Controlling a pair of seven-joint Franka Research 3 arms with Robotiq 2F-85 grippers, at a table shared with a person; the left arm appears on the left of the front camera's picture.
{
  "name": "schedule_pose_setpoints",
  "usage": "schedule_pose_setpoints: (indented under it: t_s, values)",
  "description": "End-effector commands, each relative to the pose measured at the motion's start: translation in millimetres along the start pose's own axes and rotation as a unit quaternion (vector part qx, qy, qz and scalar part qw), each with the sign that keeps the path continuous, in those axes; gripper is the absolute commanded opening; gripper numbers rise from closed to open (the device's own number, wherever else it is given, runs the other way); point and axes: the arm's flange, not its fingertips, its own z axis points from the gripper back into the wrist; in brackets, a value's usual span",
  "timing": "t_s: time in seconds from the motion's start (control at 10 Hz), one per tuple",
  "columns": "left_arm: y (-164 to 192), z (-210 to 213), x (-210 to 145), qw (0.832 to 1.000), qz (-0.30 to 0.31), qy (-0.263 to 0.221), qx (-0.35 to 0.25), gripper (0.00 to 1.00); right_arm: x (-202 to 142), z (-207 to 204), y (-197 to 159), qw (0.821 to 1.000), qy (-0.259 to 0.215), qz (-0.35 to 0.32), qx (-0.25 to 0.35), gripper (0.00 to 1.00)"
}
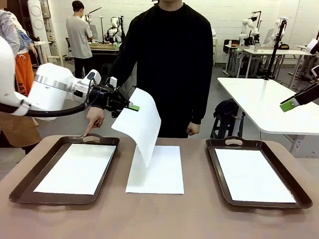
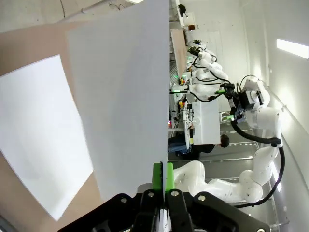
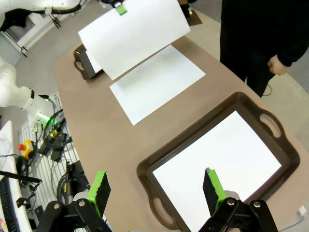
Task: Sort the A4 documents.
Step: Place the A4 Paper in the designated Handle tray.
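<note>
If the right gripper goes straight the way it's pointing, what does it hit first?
Likely the white sheet lying in the right tray, under the open right gripper; exact depth is unclear.

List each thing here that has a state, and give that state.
Lifted sheet: hanging in air.
Table sheet: flat between trays.
Left gripper: shut on lifted sheet.
Right gripper: open.
Left tray: holds left paper.
Right tray: holds right paper.
Person's hand: pointing at left tray.
</note>
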Motion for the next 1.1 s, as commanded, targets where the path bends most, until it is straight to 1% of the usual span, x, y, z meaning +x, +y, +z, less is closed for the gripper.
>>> schedule_pose_setpoints:
  t_s: [0.0,0.1,0.3,0.5,0.6,0.7,0.8,1.0]
  values:
    - [1.6,18.7,-45.8,0.999,0.018,-0.002,0.034,0.01,0.0,-0.9,0.3,1.000,-0.001,0.002,0.003,1.00]
    - [5.6,32.1,-62.1,0.998,0.038,-0.007,0.040,0.01,0.0,-0.9,0.3,1.000,-0.001,0.002,0.003,1.00]
    - [16.3,57.1,-88.2,0.996,0.078,0.000,0.052,0.01,0.0,-0.9,0.3,1.000,-0.001,0.002,0.003,1.00]
    - [29.9,75.6,-88.4,0.996,0.064,0.014,0.063,0.01,0.0,-0.9,0.3,1.000,-0.001,0.002,0.003,1.00]
    - [41.6,82.3,-86.7,0.997,0.059,0.010,0.052,0.01,0.0,-0.9,0.3,1.000,-0.001,0.002,0.003,1.00]
    - [54.1,88.5,-88.5,0.996,0.064,0.013,0.065,0.01,0.0,-0.9,0.3,1.000,-0.001,0.002,0.003,1.00]
    - [66.7,93.8,-87.7,0.998,0.054,0.031,0.033,0.01,0.0,-0.9,0.3,1.000,-0.001,0.002,0.003,1.00]
    - [72.3,103.9,-90.2,0.996,0.057,0.044,0.059,0.01,0.0,-0.9,0.3,1.000,-0.001,0.002,0.003,1.00]
